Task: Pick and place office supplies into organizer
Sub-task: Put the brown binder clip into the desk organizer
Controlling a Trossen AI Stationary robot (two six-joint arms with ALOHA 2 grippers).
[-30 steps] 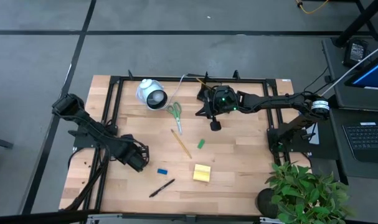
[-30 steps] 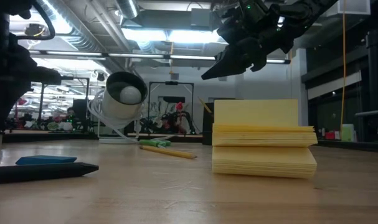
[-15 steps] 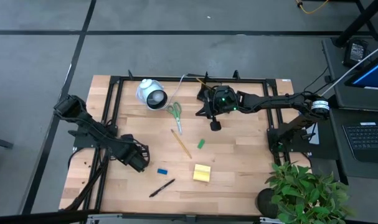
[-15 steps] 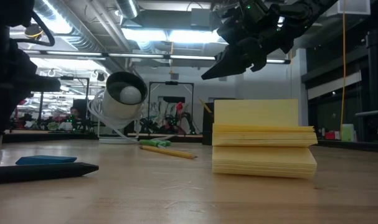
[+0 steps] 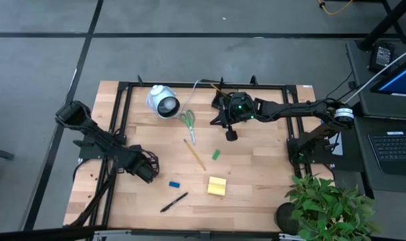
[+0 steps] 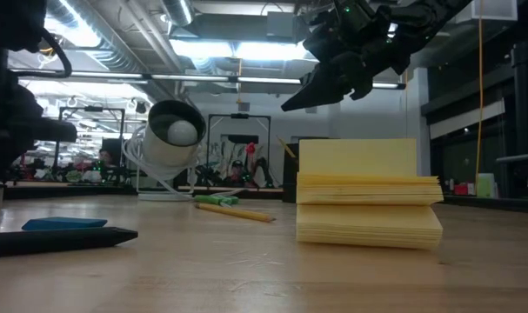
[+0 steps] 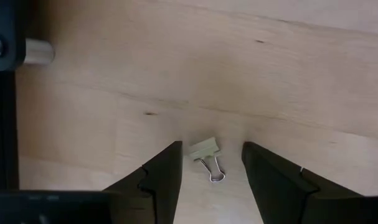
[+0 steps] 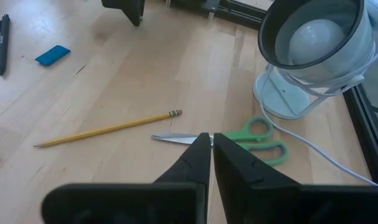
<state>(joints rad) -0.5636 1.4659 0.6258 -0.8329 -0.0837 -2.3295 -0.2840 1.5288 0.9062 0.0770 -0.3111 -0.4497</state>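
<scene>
Your left arm runs from the left edge of the high view down toward the lower-left part of the surface [image 5: 256, 167], bent at the elbow, with the left tool [image 5: 144, 169] tipped low over the wood. Its wrist view shows the two fingers [image 7: 160, 180] standing apart, and a small binder clip [image 7: 207, 155] lies on the surface between them, not touched by either.

Your right arm reaches in from the right edge of the high view, stretched almost straight toward the upper middle, where the right tool [image 5: 231, 132] points left across the frame. In the low view it hangs in the upper right, well above the surface. Its fingers [image 8: 192, 163] are together with only a thin slit between them, and nothing is held.

Under and ahead of that tool, the green-handled scissors [image 8: 238, 140] lie flat near the base of the white round device [image 5: 164, 102], with a yellow pencil [image 8: 108, 129] just beside the blades. In the high view the scissors sit in the upper middle, the pencil slants below them, and a small green item [image 5: 216, 154] lies near the pencil's lower end. The yellow sticky-note pad [image 5: 217, 186] is at lower centre, the blue eraser [image 5: 174, 183] to its left, and a black pen [image 5: 173, 201] below that. The organizer [image 5: 223, 100] sits at the upper middle, largely covered by your right arm's wrist.
</scene>
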